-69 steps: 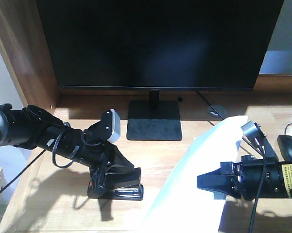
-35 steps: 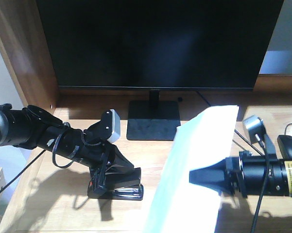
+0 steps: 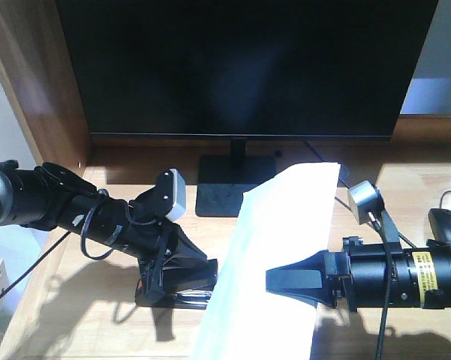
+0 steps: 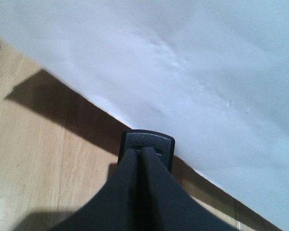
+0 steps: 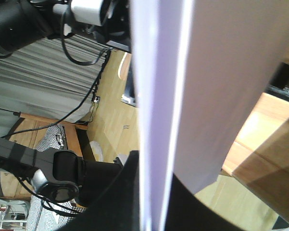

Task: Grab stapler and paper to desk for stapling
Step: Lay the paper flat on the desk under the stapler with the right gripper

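The black stapler (image 3: 181,294), with a red patch at its left end, rests on the light-wood desk (image 3: 82,322). My left gripper (image 3: 178,264) is shut on it from above. In the left wrist view the closed fingers (image 4: 130,166) end on the stapler's black tip (image 4: 148,142), and the white paper (image 4: 182,62) lies just beyond it. My right gripper (image 3: 276,279) is shut on the paper (image 3: 278,247), which is held tilted off the desk with its left edge at the stapler's right end. In the right wrist view the paper (image 5: 156,72) shows edge-on in my right gripper (image 5: 154,168).
A large dark monitor (image 3: 240,67) on a black stand base (image 3: 236,191) fills the back of the desk. A black mouse (image 3: 446,223) lies at the far right. A brown wooden side panel (image 3: 37,82) walls the left. Cables run behind the right arm.
My right gripper has carried the paper leftward, bringing its edge from mid-desk up to the stapler. The left arm and the stapler have stayed put.
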